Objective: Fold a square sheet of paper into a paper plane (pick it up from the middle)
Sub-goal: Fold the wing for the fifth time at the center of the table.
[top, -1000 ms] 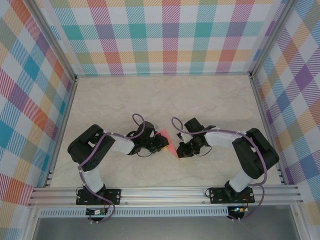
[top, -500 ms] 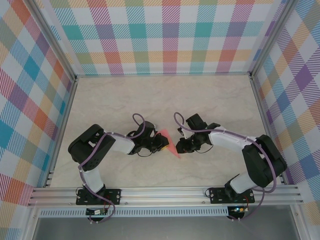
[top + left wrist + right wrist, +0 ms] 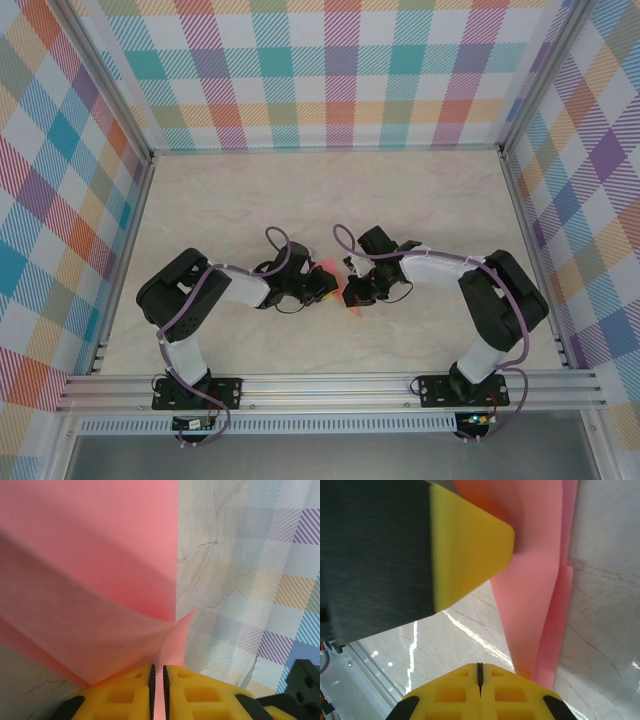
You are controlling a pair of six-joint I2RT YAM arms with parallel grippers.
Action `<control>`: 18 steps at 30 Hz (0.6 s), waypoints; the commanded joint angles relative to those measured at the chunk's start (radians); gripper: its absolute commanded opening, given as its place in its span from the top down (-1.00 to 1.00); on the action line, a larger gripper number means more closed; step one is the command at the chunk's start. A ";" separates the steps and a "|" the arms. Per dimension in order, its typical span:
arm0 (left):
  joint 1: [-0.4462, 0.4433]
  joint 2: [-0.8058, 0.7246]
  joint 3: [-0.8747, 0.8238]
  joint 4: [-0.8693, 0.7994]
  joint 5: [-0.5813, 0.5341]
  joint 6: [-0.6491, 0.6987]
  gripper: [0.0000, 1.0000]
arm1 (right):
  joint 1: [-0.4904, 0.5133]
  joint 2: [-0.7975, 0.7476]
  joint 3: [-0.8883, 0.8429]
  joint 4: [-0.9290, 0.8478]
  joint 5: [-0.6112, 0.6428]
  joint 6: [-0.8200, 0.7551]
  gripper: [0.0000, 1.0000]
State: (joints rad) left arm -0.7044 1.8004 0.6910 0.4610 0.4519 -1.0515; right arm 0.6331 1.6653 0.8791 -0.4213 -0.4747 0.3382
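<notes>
We find the pink paper sheet (image 3: pixel 100 555), partly folded into a long taper, near the middle of the bench (image 3: pixel 300 190), a little toward its near edge, between the two arms. The left fingers (image 3: pixel 120 695) stand narrow, pinching the sheet in the slit between them. Just beyond them a loose part of the sheet bows up off the layer beneath. The right fingers (image 3: pixel 450 692) are pressed together with nothing visible between them, and the paper's narrow tip lies just beside them. We cannot tell whether they bear down on it.

We see three risks from here. If the right fingers drag along the bowed layer while the left pinch holds, the thin paper may buckle or tear at the pinch. If the pinch is too shallow, the sheet may slide out and the crease will run skewed. The two sets of fingers are also very close together, so a small sideways error could knock them against each other.
</notes>
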 commanded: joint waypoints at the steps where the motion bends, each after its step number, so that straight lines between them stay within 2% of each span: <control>1: 0.005 0.018 0.011 -0.058 -0.021 0.022 0.71 | 0.004 0.021 0.015 -0.018 0.009 -0.013 0.95; 13: 0.010 0.022 0.012 -0.091 -0.033 0.025 0.72 | -0.006 0.086 -0.026 0.012 0.026 -0.017 0.97; 18: 0.011 0.019 0.008 -0.102 -0.035 0.028 0.72 | -0.009 0.001 -0.032 0.013 -0.025 -0.003 0.96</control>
State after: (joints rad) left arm -0.7025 1.8004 0.6983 0.4389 0.4507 -1.0462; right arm 0.6292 1.7161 0.8646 -0.3996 -0.4709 0.3355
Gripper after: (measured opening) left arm 0.140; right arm 0.047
